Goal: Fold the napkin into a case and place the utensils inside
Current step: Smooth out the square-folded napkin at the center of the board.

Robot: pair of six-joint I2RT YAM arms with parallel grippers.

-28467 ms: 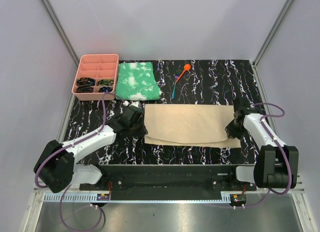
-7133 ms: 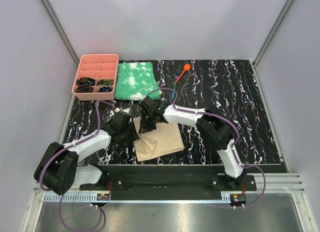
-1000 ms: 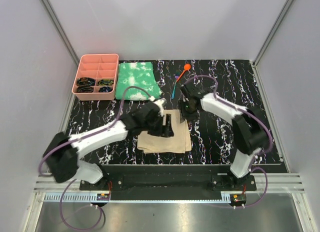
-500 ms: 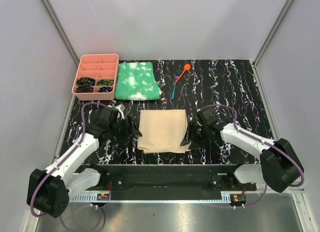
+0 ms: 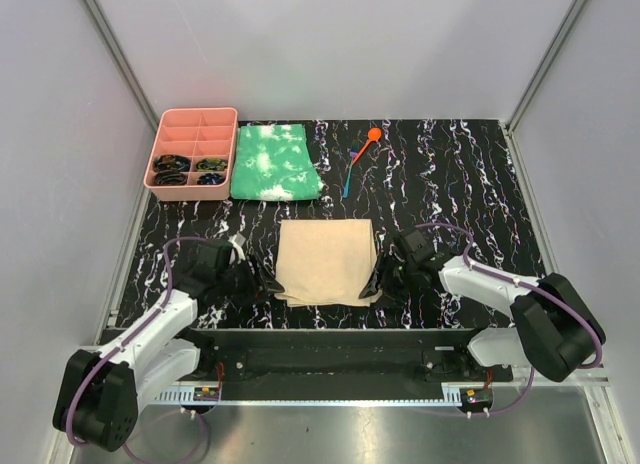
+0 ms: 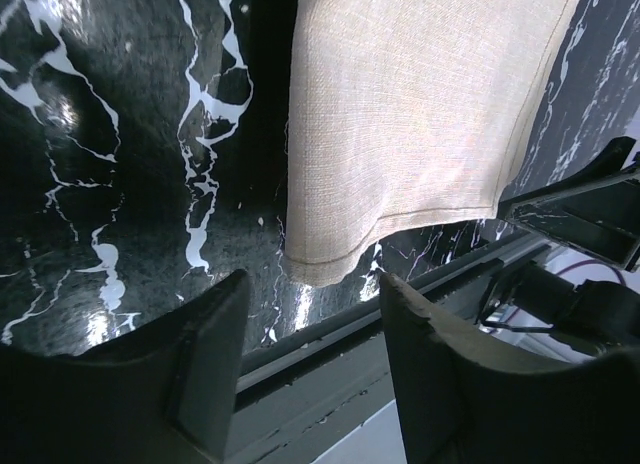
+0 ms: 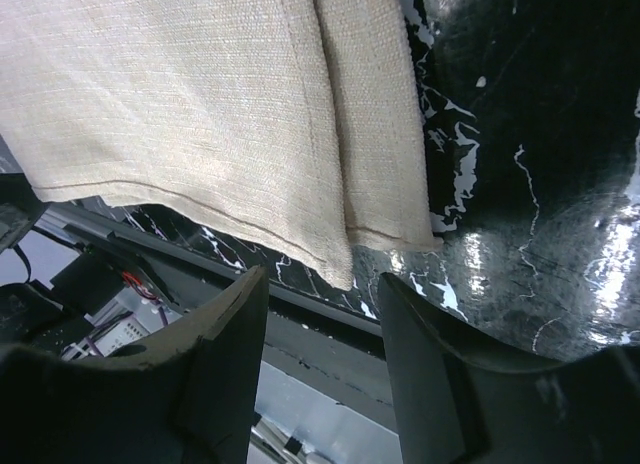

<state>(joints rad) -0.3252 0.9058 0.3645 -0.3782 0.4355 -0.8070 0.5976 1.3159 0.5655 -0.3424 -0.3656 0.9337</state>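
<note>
Flanking folded tan cloth napkin point(image 5: 325, 261) at worktop point(image 5: 450, 164) centre: left pincer point(image 5: 248, 282) at 7 o'clock corner, right pincer point(image 5: 384, 280) at 5 o'clock, both agape, empty. Pinch all layers, lift low, keep edges square. Beyond at 12 o'clock: orange plastic spoon point(image 5: 373, 136), slim teal utensil point(image 5: 347, 184).

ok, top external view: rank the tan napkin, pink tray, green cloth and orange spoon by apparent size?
1. Tan napkin and pink compartment tray: too alike to rank.
2. Green-and-white cloth: slightly smaller.
3. Orange spoon: by far the smallest.
</note>
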